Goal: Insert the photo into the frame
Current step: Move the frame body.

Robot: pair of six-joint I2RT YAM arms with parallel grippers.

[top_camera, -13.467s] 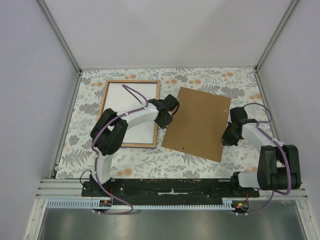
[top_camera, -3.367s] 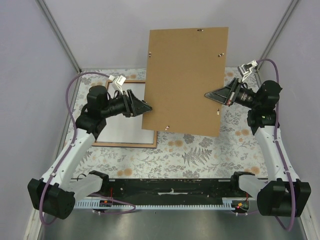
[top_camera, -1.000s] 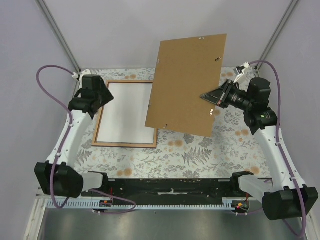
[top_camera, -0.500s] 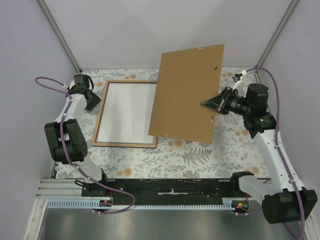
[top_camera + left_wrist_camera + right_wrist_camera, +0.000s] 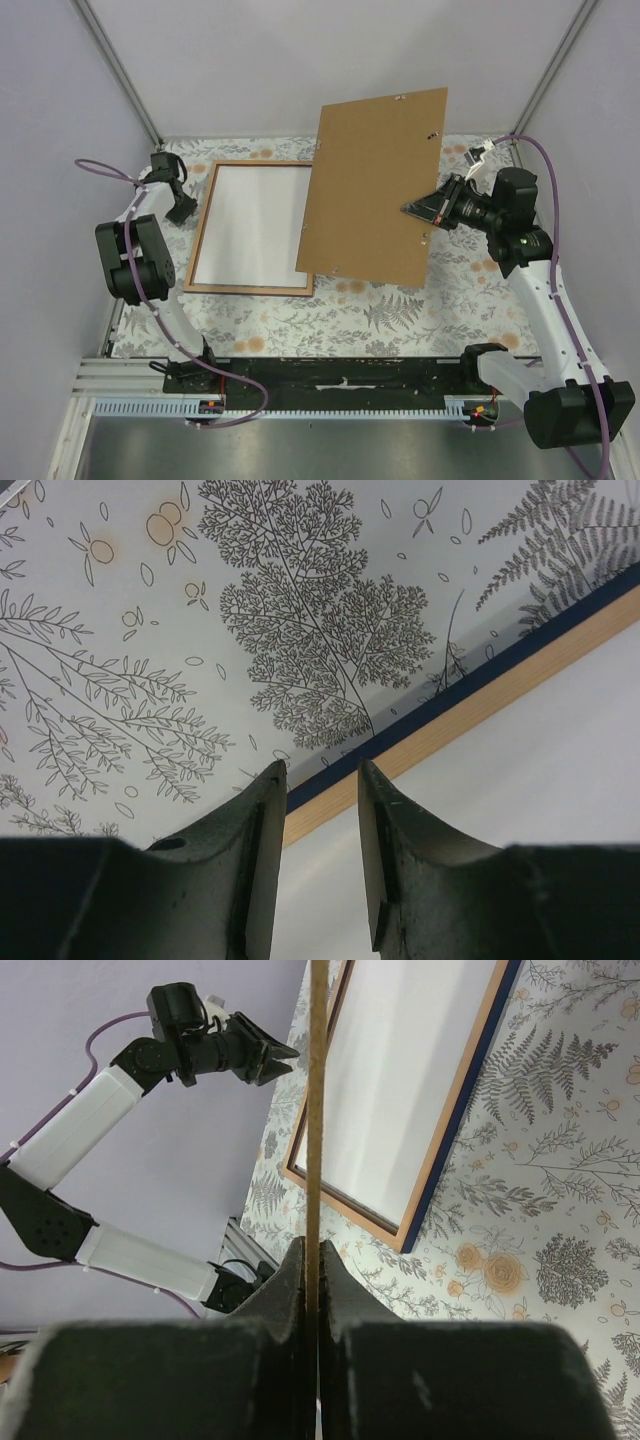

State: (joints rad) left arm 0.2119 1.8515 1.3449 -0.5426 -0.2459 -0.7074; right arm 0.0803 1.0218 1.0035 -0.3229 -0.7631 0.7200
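Observation:
The frame (image 5: 203, 228) lies flat at the table's left, light wood face up, with a dark blue outer side. A white sheet fills it, the photo (image 5: 255, 225) with its plain back up; the picture side is hidden. My left gripper (image 5: 182, 208) is open at the frame's left rim. In the left wrist view the gripper (image 5: 320, 775) has both fingers short of the rim (image 5: 480, 706), beside the photo (image 5: 540, 810). My right gripper (image 5: 415, 208) is shut on the brown backing board (image 5: 375, 180) and holds it tilted in the air.
The right wrist view shows the gripper (image 5: 313, 1260) on the board's thin edge (image 5: 315, 1110), with the frame (image 5: 450, 1120) and the left gripper (image 5: 285, 1055) beyond. A floral cloth (image 5: 400, 310) covers the table. Grey walls stand close on three sides.
The left gripper let go of the board earlier and came down to the frame's left rim, shifting slightly in the last half second. The right gripper still holds the board aloft, now tilted.

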